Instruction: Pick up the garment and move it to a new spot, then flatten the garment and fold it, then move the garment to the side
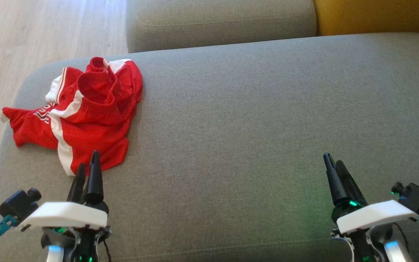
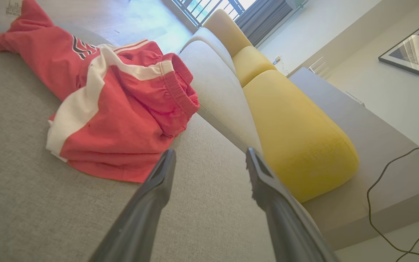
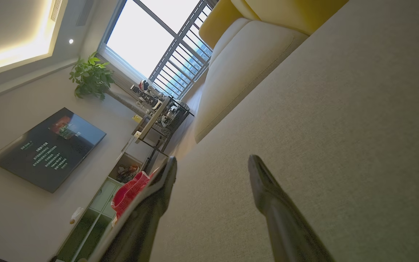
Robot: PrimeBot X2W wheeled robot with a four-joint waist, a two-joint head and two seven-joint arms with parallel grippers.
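"Garment (image 1: 82,109) first: where does it lie?"
"Crumpled at the far left of the grey sofa seat (image 1: 249,127), untouched. The left gripper (image 1: 87,160) hovers just on its near side, jaws spread, probably lined up for the pickup; the right gripper (image 1: 334,160), spread too, waits well apart at the right."
"And the room?"
"Yellow cushion (image 1: 373,16) behind, wood floor (image 1: 31,29) to the left."
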